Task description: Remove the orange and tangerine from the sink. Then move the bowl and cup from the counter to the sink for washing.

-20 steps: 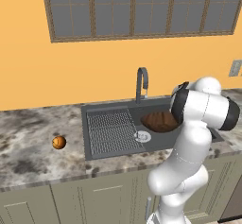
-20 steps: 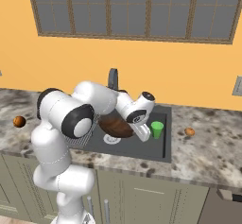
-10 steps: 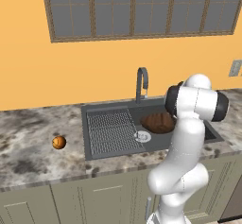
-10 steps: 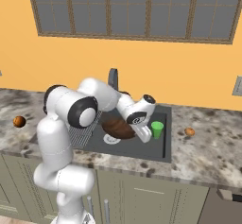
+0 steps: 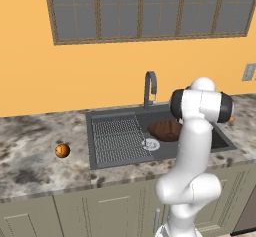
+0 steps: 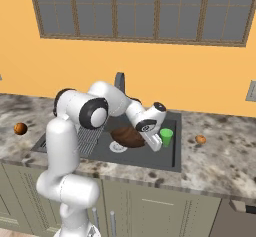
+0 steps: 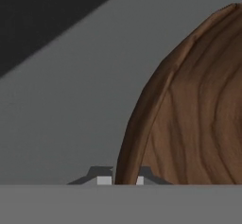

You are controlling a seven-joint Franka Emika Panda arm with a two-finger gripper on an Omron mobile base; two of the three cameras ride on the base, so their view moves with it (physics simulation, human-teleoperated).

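Note:
The reddish-brown wooden bowl (image 6: pixel 126 136) lies in the dark grey sink (image 6: pixel 167 162), right of the silver drain, and also shows past the arm (image 5: pixel 164 130). My gripper (image 6: pixel 156 145) reaches down at the bowl's right rim. In the hand view the gripper (image 7: pixel 122 180) is shut on the bowl (image 7: pixel 198 124), its rim running between the two tips. The green cup (image 6: pixel 166 136) stands upright in the sink just right of the hand. One round orange fruit (image 5: pixel 62 150) rests on the left counter, another (image 6: pixel 200 139) on the right counter. I cannot tell which is the orange and which the tangerine.
A curved dark faucet (image 5: pixel 150 86) rises behind the sink (image 5: pixel 95 146), and a ribbed draining grid (image 5: pixel 117 137) fills its left half. Speckled stone counter (image 6: pixel 220 166) runs to both sides, with cabinets below and a window above.
The arm's elbow has swung left and the hand has sunk a little lower at the bowl's rim. The bowl has moved a little with the hand; cup and both fruits stay where they were.

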